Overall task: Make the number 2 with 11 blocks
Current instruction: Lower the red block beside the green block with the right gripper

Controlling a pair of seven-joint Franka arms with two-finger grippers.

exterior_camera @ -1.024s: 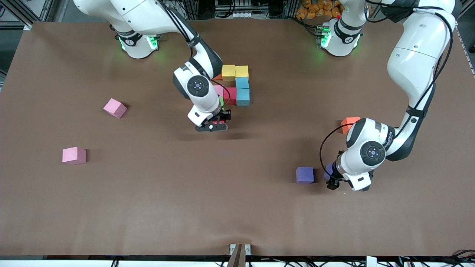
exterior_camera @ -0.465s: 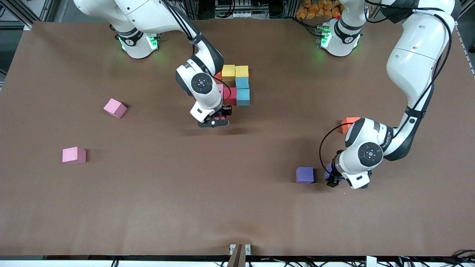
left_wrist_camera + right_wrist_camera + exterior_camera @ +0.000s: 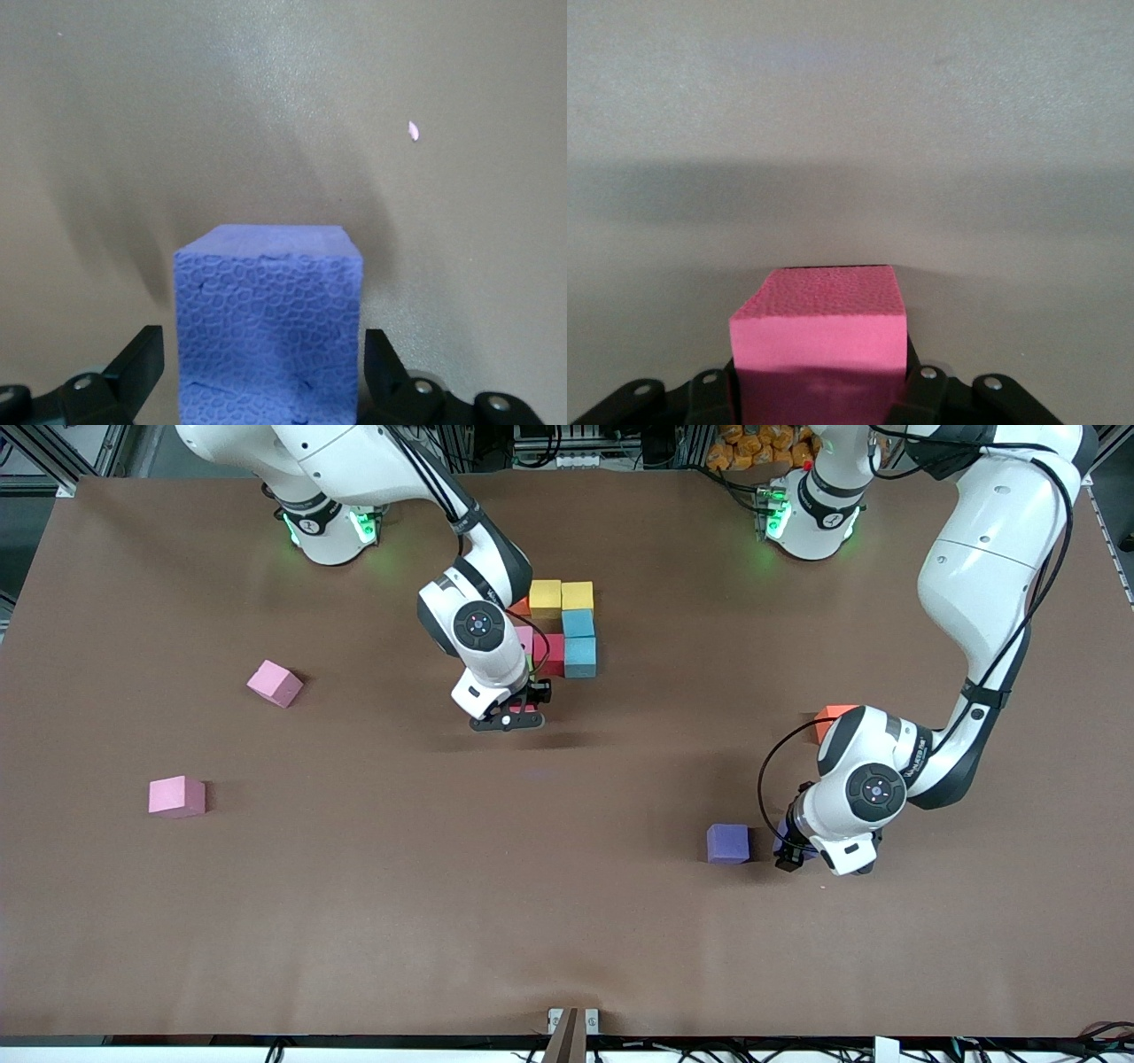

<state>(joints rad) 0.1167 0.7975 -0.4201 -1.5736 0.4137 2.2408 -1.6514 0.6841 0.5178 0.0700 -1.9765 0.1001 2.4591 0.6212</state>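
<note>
Right gripper (image 3: 512, 717): clamped on a deep pink block (image 3: 819, 332) – could nudge the unfinished 2 (image 3: 560, 631) mid-table.
Left gripper (image 3: 790, 855): fingers wide, straddling a purple block (image 3: 268, 323) – off-centre closing twists it.

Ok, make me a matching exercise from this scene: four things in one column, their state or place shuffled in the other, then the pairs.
Things:
1. right gripper
2. left gripper
3. yellow blocks
4. loose pink blocks

States or places:
A. open, astride a purple block on the table
B. touching side by side
C. shut on a deep pink block, by the build
D. toward the right arm's end of the table

Pairs: 1-C, 2-A, 3-B, 4-D
</note>
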